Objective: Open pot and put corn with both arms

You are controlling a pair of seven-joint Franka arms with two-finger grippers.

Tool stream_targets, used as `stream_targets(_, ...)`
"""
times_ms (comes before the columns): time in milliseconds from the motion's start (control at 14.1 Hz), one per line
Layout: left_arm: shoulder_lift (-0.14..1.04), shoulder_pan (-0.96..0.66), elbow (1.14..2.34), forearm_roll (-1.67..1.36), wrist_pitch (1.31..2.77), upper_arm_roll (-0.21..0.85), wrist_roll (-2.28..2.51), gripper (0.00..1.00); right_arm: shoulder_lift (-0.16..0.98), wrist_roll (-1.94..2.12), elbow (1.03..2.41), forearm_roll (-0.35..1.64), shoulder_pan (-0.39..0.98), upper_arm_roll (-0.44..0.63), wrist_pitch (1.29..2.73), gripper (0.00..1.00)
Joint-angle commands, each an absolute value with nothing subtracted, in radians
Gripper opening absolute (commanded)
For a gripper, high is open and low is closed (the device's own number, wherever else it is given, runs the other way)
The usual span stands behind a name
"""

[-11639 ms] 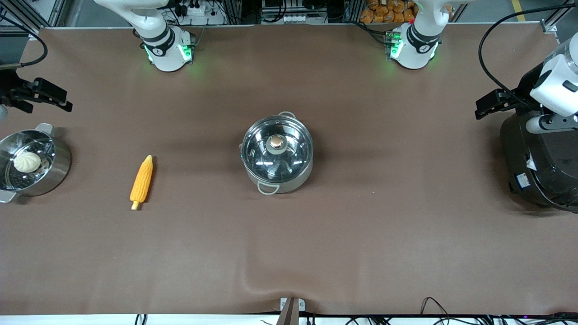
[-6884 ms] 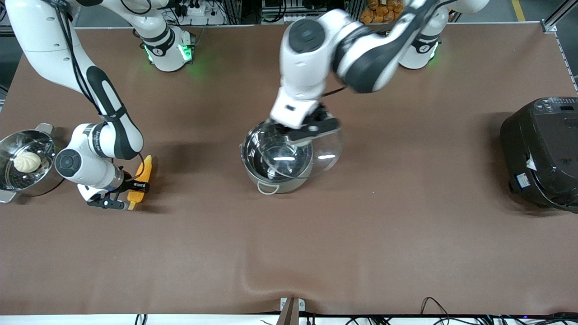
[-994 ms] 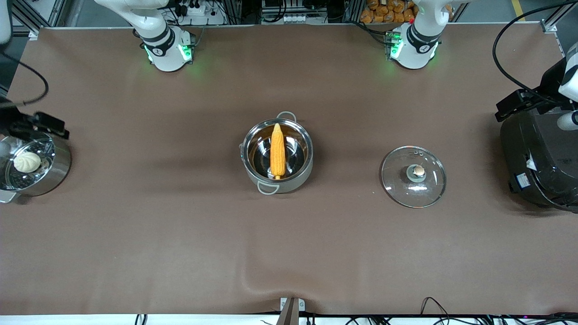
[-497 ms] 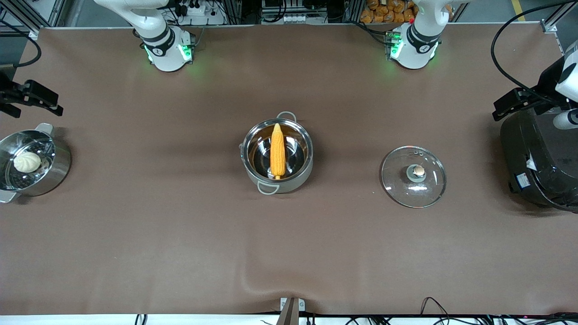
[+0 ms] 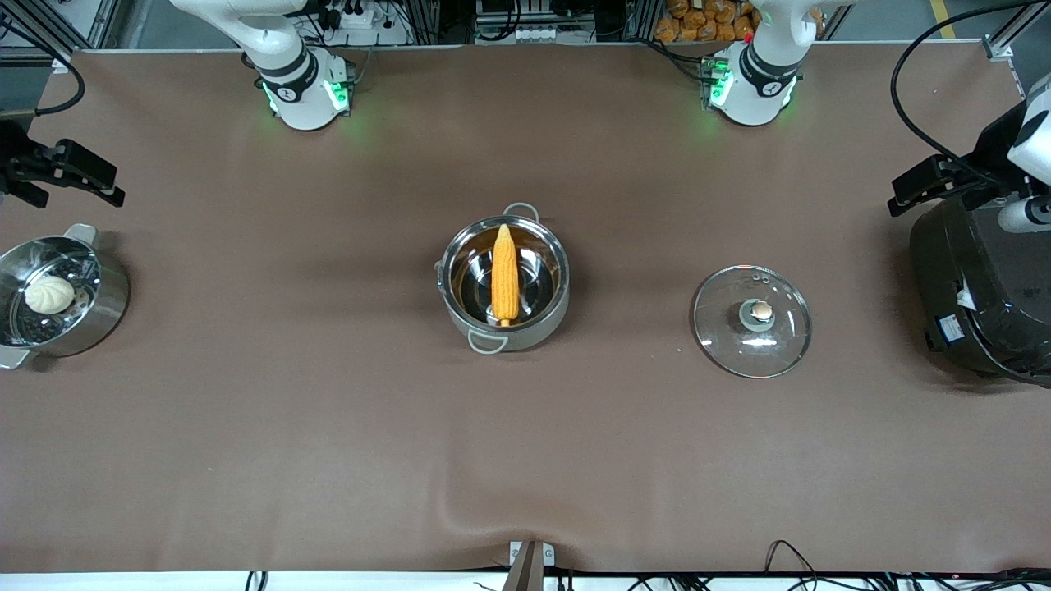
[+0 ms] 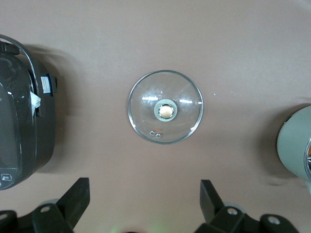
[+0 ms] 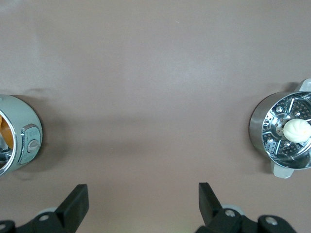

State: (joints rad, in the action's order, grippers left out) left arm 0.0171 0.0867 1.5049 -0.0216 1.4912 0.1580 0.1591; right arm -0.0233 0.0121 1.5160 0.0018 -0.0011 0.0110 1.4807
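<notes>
- Lying lengthwise inside the round shiny stainless-steel pot [image 5: 503, 283], the yellow-orange corn cob [image 5: 504, 273] points its pale stub toward the front camera; the pot stands uncovered at the middle of the brown desk [image 5: 328, 427].
- The clear glass lid with a round knob [image 5: 752, 321] rests flat on the desk, well apart from the pot, toward the left arm's end.
- The left gripper [image 6: 144, 204] hangs above the black electric cooker [image 5: 977, 295], jaws spread, released.
- The right gripper [image 7: 142, 203] hangs near the perforated steel steamer [image 5: 78, 320] holding a white bun [image 5: 49, 294], jaws spread, released.

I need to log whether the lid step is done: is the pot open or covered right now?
Open. The pot has no lid on it; the corn lies inside, and the glass lid rests on the table toward the left arm's end.
</notes>
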Motion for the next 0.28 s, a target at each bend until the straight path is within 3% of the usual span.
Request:
stream_targets(0,0.021,0.097,1.488,-0.035,1.473,0.161,0.138,1.0,-0.048,-0.003,1.543,0.014,0.002,0.012,1.485,1.0)
stream_targets(213,0.021,0.094,1.488,-0.029,1.473,0.161,0.14,1.0,-0.043,-0.003,1.54,0.014,0.0,0.012,1.483,1.0)
